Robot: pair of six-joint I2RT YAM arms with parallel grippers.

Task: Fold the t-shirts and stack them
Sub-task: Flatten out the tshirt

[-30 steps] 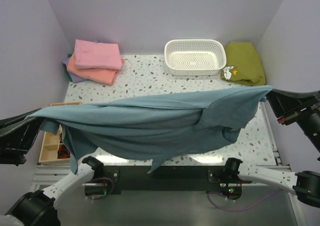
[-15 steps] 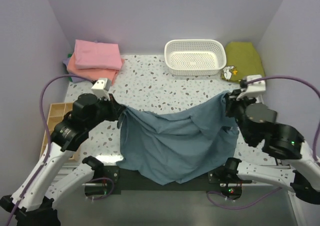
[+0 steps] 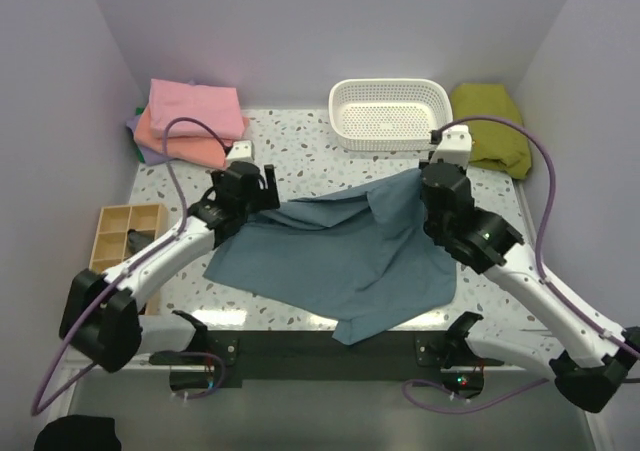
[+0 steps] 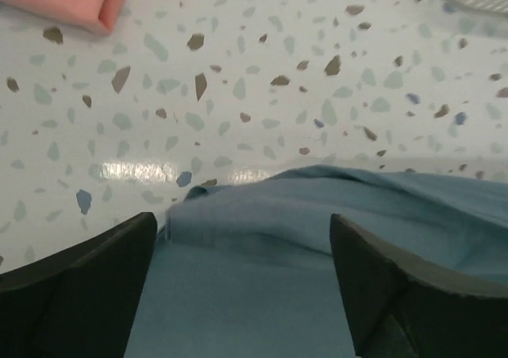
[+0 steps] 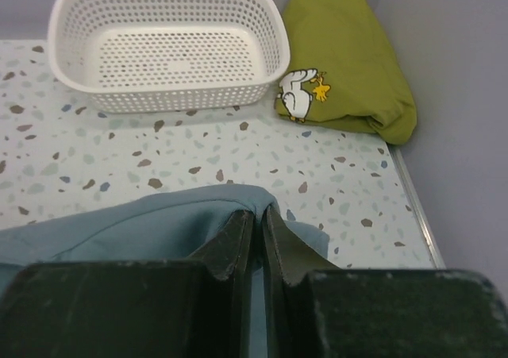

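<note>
The dusty blue-grey t-shirt (image 3: 340, 256) lies rumpled on the speckled table, its near edge hanging over the front. My left gripper (image 3: 265, 191) hovers over the shirt's left corner, open. In the left wrist view the cloth (image 4: 317, 207) lies loose between the wide dark fingers (image 4: 79, 294), nothing held. My right gripper (image 3: 425, 179) is shut on the shirt's raised right corner. The right wrist view shows the fingertips (image 5: 258, 213) pinching a fold of the blue cloth (image 5: 143, 223). Folded pink (image 3: 195, 109), salmon (image 3: 185, 146) and lavender (image 3: 143, 151) shirts are stacked at back left.
A white perforated basket (image 3: 390, 111) stands at the back centre. A folded olive-green cloth with a duck print (image 3: 490, 126) lies at back right. A wooden compartment tray (image 3: 125, 236) sits at the left edge. Lilac walls close in three sides.
Both arms swung in from the sides and forward, bringing the stretched shirt down onto the table. The left gripper opened and let go of its corner; the right keeps its pinch.
</note>
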